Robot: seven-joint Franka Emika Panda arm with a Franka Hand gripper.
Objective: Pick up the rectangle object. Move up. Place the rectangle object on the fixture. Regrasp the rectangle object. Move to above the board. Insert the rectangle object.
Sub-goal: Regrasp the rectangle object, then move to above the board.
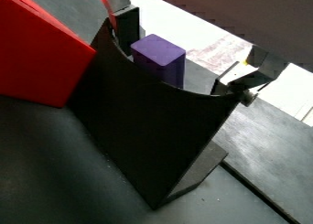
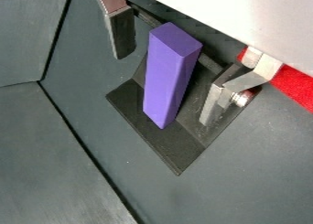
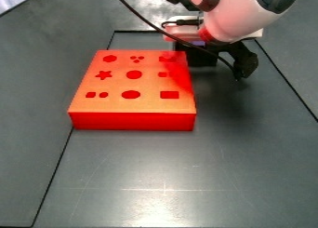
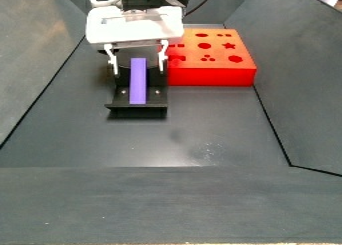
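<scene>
Floor: a dark grey floor [image 4: 201, 139] lies under everything, with a thin line marked around the work area

Board: the big red board [image 3: 130, 87] lies flat on the floor, with darker red holes cut in its top, a star, circles, an oval, squares and a rectangle; in a side view it sits just beside the fixture, on the far side from the camera

Fixture: the dark fixture [image 4: 138, 101] stands on the floor next to the board; its flat base plate [image 2: 153, 136] and its tall back wall [image 1: 153, 127] show in the wrist views

Gripper: the gripper [image 4: 134, 57] hangs right over the fixture; its two silver fingers [image 2: 119, 31] stand wide apart, one on each side of the block, and do not touch it, so it holds nothing

Block: the purple block [image 2: 169, 74] rests on the fixture, leaning on the back wall, with its lower end on the base plate

What matters for the next move: the block sits between the two fingers, with a gap on each side; its long side runs from the base plate up toward the gripper; I think the fingers only need to close in on its flat sides to grab it again

Writing: no words or labels can be read anywhere
</scene>
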